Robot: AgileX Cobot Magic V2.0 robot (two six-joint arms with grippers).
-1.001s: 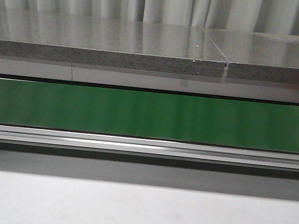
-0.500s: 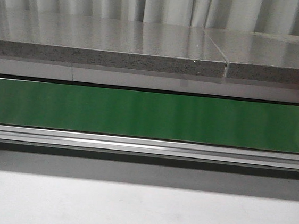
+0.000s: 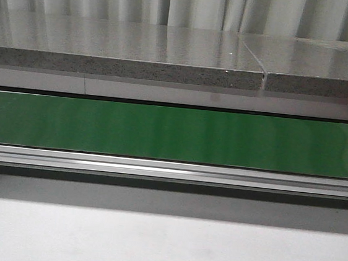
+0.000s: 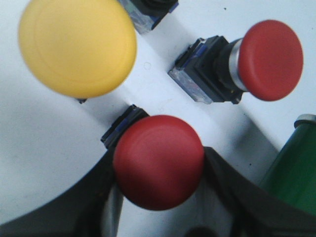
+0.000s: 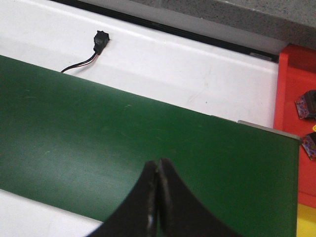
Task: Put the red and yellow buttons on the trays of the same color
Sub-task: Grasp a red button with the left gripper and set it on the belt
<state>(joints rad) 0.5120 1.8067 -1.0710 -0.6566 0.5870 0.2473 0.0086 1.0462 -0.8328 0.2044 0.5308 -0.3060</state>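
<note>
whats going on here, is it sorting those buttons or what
The left tool has its fingers on either side of a red button on a white surface, with a yellow button and a second red button lying nearby. Whether it grips yet is unclear. The right tool is shut and empty above the green belt, beside a red tray.

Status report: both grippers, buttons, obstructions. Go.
Left gripper open, straddling a red button. Right gripper shut, empty, over the green belt. Second red button and yellow button close by.
</note>
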